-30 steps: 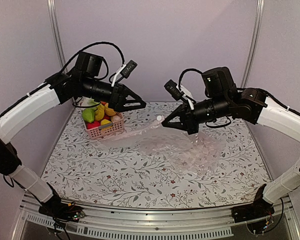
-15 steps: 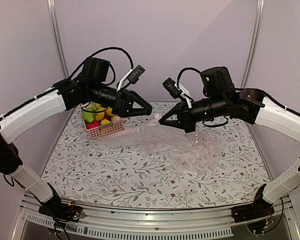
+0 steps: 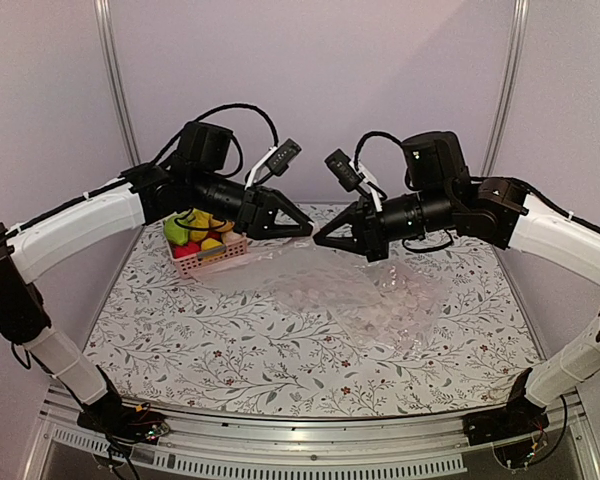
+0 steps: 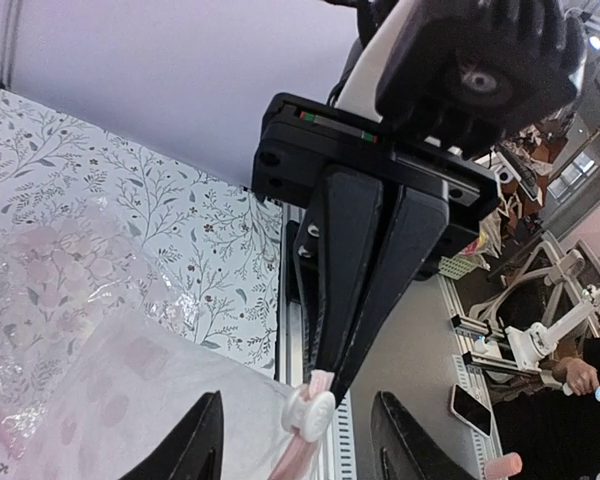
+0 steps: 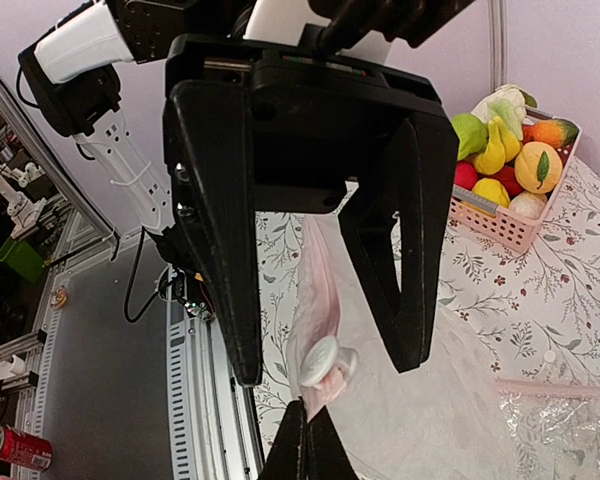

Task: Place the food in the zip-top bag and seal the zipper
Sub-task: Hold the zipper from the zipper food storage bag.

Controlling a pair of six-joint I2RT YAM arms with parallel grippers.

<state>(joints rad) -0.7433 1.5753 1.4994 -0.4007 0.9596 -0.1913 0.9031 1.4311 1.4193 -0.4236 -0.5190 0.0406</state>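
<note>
- In the top view, the left arm hides the far part of the pink basket and some of the food.
- In the left wrist view, the bottom edge cuts off the left fingers and the zip-top bag.
- In the right wrist view, the right fingers show only their tips and cover the end of the zipper.

We can read no text, label, brand, number or sign in any view. The red can on the grey table, seen from the right wrist, bears markings too small and blurred for us to make out. The bench carries a printed pattern of leaves and flowers, which is not lettering.
</note>
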